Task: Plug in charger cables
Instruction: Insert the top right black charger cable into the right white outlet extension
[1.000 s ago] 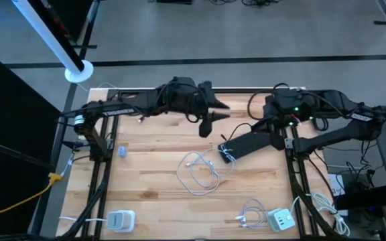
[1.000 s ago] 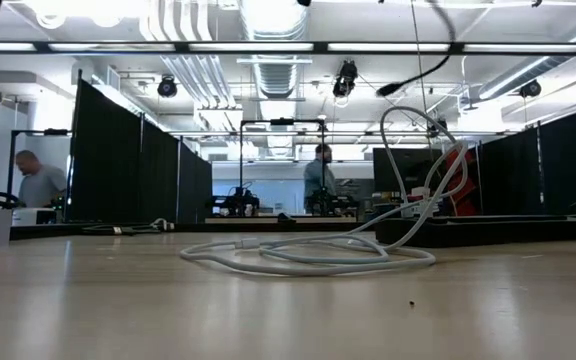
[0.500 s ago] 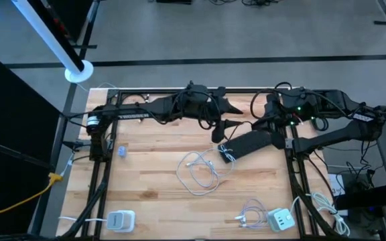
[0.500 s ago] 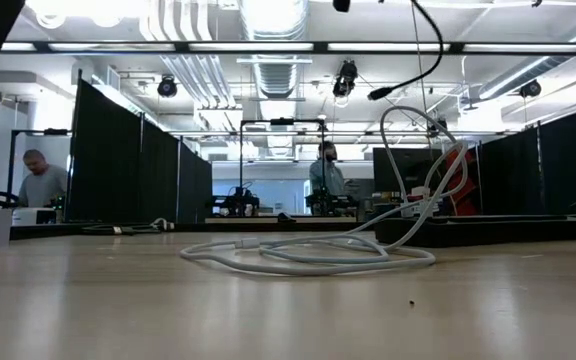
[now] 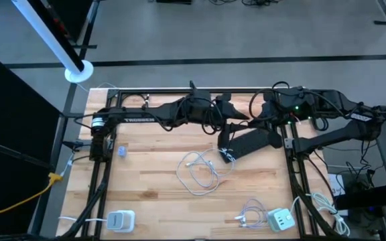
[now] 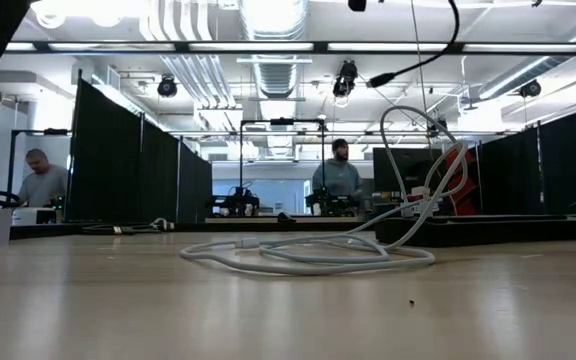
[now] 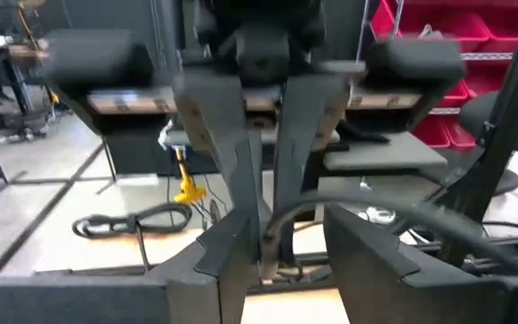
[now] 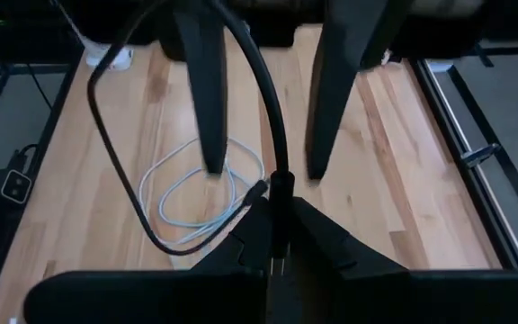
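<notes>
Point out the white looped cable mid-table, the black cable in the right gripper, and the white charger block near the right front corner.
white looped cable [image 5: 200, 173], high view, middle of the loops.
black cable [image 8: 268, 108], right wrist view, arch above the fingers.
white charger block [image 5: 281, 218], high view, top face.

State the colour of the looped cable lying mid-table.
White cable, clearest in the high view.

One camera looks straight down; another sits at tabletop level; both share the white cable [image 5: 200, 173].
</notes>
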Robot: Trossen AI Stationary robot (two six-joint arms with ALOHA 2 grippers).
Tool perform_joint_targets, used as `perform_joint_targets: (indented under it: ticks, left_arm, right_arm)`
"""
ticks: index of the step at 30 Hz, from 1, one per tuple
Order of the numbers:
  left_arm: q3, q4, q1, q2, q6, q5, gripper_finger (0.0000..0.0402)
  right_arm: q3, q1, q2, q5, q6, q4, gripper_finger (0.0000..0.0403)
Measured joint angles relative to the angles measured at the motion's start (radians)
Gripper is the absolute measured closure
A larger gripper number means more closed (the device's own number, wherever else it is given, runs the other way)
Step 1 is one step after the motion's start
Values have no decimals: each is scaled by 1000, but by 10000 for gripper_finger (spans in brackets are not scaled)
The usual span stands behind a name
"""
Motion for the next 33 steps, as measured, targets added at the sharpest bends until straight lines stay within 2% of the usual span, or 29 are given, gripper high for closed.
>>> perform_joint_targets:
  ticks: [8, 13, 19, 25, 27, 33]
  left_arm:
    - [-10, 21, -2, -1, -6, -58, 281]
    - [-26, 34, -2, -3, -14, -58, 317]
    - [-21, 54, -2, -3, -28, -60, 387]
    - [-21, 46, -2, -11, -30, -79, 387]
    - [-21, 24, -2, -25, -24, -80, 387]
    - [-20, -128, 0, -112, 9, -92, 387]
  right_arm:
    - [0, 0, 2, -2, -5, 14, 390]
    - [-1, 0, 2, -2, -9, 33, 390]
    - [-1, 0, 1, -1, -9, 40, 390]
    - [-1, 0, 1, -2, 8, 43, 389]
    - [-1, 0, 1, -1, 9, 51, 375]
    - [-1, 0, -1, -1, 5, 46, 283]
